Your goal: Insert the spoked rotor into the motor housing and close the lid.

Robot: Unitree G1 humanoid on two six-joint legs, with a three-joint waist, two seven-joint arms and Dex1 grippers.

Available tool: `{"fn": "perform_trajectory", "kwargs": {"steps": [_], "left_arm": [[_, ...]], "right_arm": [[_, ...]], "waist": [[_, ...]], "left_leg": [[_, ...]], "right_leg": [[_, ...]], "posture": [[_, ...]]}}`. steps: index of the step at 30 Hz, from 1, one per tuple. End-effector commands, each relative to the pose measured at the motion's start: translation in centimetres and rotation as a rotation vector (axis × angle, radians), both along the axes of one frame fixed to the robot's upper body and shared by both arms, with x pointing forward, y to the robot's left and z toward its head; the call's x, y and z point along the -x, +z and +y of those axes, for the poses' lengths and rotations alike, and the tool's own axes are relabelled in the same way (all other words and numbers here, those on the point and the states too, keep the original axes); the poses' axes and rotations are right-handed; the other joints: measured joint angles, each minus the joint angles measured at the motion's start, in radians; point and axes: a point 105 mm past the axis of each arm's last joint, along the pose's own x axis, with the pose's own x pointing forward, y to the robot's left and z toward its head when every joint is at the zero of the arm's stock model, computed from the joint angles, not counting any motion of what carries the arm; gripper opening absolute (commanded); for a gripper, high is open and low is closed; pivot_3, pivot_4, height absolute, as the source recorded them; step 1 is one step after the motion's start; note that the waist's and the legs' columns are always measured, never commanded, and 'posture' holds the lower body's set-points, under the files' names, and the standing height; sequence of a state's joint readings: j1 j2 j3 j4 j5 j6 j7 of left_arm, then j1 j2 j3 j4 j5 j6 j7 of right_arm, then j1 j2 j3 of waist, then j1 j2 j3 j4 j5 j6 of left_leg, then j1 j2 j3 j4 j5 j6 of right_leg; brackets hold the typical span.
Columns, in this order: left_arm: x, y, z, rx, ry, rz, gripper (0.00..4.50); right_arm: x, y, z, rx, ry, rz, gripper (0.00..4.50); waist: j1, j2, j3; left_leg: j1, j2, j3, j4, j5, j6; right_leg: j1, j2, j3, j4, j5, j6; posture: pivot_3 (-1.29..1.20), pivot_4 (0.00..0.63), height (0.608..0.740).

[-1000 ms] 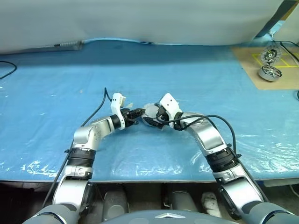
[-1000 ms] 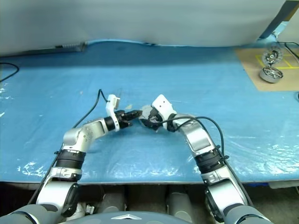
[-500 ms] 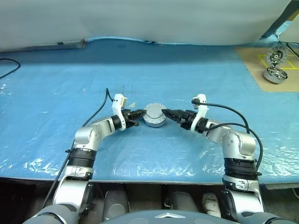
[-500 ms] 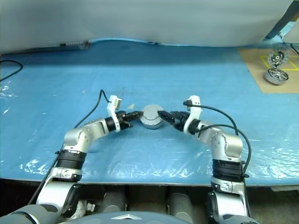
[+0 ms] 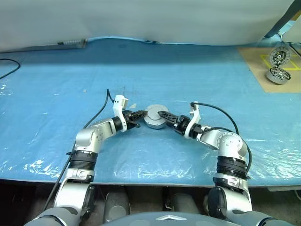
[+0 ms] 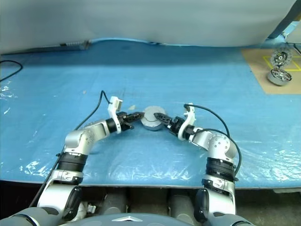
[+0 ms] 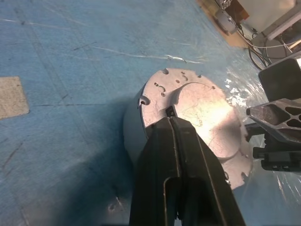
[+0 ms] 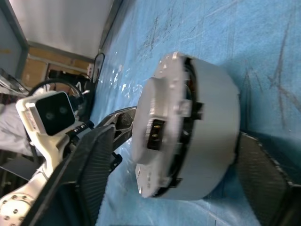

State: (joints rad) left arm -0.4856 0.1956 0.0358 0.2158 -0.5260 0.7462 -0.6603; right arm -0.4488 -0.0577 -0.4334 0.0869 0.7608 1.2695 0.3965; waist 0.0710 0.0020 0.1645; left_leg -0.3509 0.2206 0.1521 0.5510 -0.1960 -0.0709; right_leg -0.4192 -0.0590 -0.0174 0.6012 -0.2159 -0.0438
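Here right fingers (image 8: 84,174) straddle the motor housing (image 8: 207,136); left fingers (image 7: 178,165) pinched together.

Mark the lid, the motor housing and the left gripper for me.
lid (image 7: 207,110): left wrist view, on its plain grey outer face.
motor housing (image 8: 211,117): right wrist view, on its side wall.
left gripper (image 7: 170,113): left wrist view, at its shut fingertips.

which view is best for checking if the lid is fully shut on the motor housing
The right wrist view: it looks side-on at the lid and motor housing, showing the seam between them. The left wrist view gives only the lid's plain top face. Both eye views show it small, between the left gripper and right gripper.
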Motion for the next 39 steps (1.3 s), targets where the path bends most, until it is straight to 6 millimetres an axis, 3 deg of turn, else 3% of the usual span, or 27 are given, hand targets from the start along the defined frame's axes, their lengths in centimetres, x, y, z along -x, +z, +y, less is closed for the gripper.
{"fn": "perform_trajectory", "kwargs": {"steps": [1, 6, 13, 16, 19, 22, 30, 39], "left_arm": [[0.7, -1.5, -0.5, -0.03, -0.015, 0.048, 0.0], [0.7, -1.6, -0.5, -0.025, -0.014, 0.051, 0.0], [0.4, -1.3, -0.4, -0.019, -0.008, 0.037, 0.0], [-0.2, 0.4, 0.2, 0.077, 0.031, 0.033, 0.0], [-0.7, 1.7, 1.3, 0.17, 0.086, 0.042, 0.56], [-0.6, 2.5, 2.7, 0.286, 0.14, 0.069, 1.56], [1.1, 1.9, 5.0, 0.629, 0.208, 0.233, 4.41], [2.3, 1.8, 4.3, 0.827, 0.19, 0.323, 4.5]], "right_arm": [[0.3, 1.8, 0.7, -0.092, 0.056, -0.032, 2.85], [0.8, 1.7, 0.3, -0.115, 0.066, -0.007, 1.18], [1.3, 1.3, 0.6, -0.106, 0.078, 0.005, 1.08], [1.3, 1.3, 0.7, -0.111, 0.077, 0.004, 1.08], [1.2, 1.7, 0.5, -0.135, 0.057, -0.007, 1.08], [0.9, 2.4, 0.4, -0.159, 0.035, -0.03, 1.08], [-0.8, 5.4, 0.2, -0.249, -0.005, -0.095, 1.08], [-1.5, 7.2, 2.0, -0.276, 0.046, -0.121, 1.08]], "waist": [[0.0, 0.0, 0.0], [0.001, 0.0, 0.0], [0.001, 0.0, 0.0], [0.001, 0.0, 0.0], [-0.001, 0.0, 0.0], [-0.004, 0.0, 0.001], [-0.001, 0.001, 0.001], [0.0, 0.001, 0.001]], "left_leg": [[0.0, 0.0, 0.0, -0.001, 0.0, 0.0], [0.0, -0.001, 0.0, -0.004, 0.0, 0.0], [0.0, -0.001, 0.0, -0.004, 0.0, 0.0], [0.0, -0.001, 0.0, -0.004, 0.0, 0.0], [0.0, -0.001, 0.0, -0.004, 0.0, 0.0], [-0.001, -0.001, 0.0, -0.005, 0.0, 0.0], [-0.008, -0.001, -0.002, -0.004, 0.0, 0.0], [-0.01, 0.0, -0.003, -0.004, 0.0, 0.0]], "right_leg": [[0.0, 0.0, 0.0, -0.001, 0.0, 0.0], [0.0, 0.0, -0.001, -0.003, 0.0, 0.0], [0.0, 0.0, -0.001, -0.003, 0.0, 0.0], [0.0, 0.0, -0.001, -0.003, 0.0, 0.0], [0.0, 0.0, -0.001, -0.003, 0.0, 0.0], [-0.002, 0.0, -0.001, -0.003, 0.0, 0.0], [-0.005, 0.0, -0.002, -0.004, 0.001, 0.001], [-0.005, 0.0, -0.003, -0.004, 0.003, 0.004]], "posture": [[0.0, 0.15, 0.74], [0.0, 0.15, 0.74], [0.0, 0.15, 0.74], [0.0, 0.15, 0.74], [0.0, 0.15, 0.74], [0.0, 0.15, 0.74], [0.0, 0.15, 0.74], [0.0, 0.15, 0.74]]}}
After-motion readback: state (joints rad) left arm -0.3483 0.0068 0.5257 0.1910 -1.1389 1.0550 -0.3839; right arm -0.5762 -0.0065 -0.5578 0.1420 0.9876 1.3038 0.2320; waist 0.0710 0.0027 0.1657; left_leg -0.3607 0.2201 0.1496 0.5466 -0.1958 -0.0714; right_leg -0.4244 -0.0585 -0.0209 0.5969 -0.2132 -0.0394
